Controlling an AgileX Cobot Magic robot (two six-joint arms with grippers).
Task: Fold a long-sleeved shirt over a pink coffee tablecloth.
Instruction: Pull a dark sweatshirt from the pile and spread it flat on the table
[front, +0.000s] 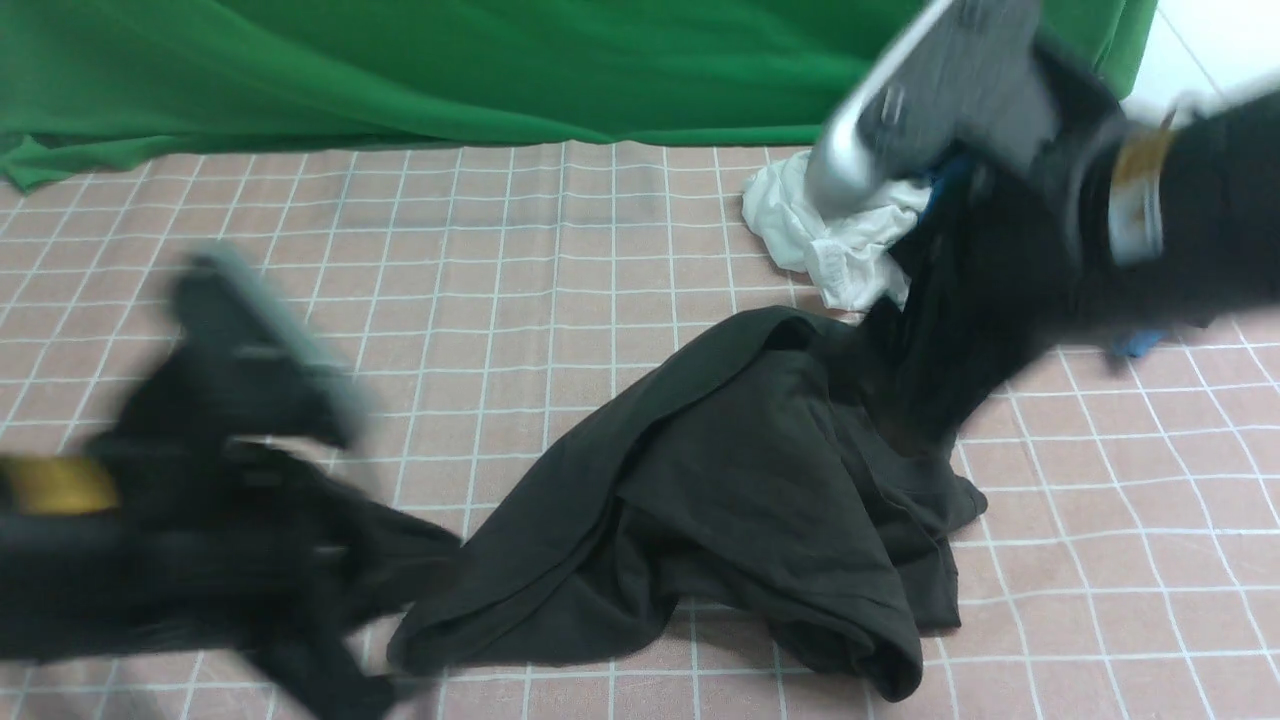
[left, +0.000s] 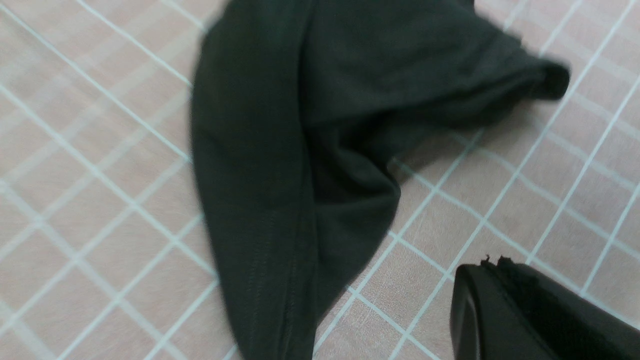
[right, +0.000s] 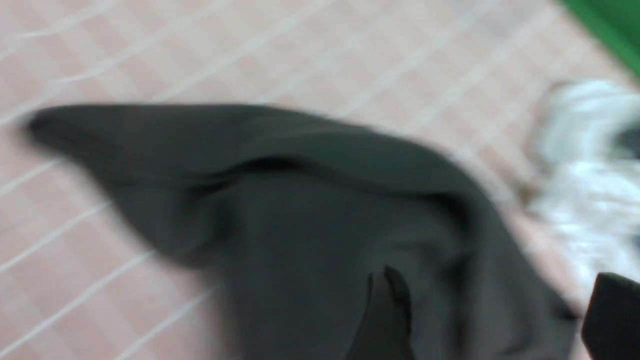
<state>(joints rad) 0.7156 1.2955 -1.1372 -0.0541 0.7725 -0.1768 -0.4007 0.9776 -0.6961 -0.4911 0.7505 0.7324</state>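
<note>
The black long-sleeved shirt (front: 740, 500) lies crumpled in a loose heap on the pink coffee tablecloth (front: 500, 300), which is printed with a white grid. My right gripper (right: 495, 300) is open just over the shirt's (right: 300, 225) right end, its fingers (right: 385, 310) wide apart with cloth below them. My left arm (front: 200, 480) is a blur at the near left. Its gripper (left: 492, 265) is shut on nothing and hangs over bare tablecloth (left: 100, 200), beside a fold of the shirt (left: 300, 150).
A white garment (front: 830, 235) is bunched at the back right, close behind the right arm, and also shows as the white garment (right: 585, 190) past the shirt. A scrap of blue cloth (front: 1140, 345) peeks out under that arm. A green cloth (front: 500, 60) covers the back.
</note>
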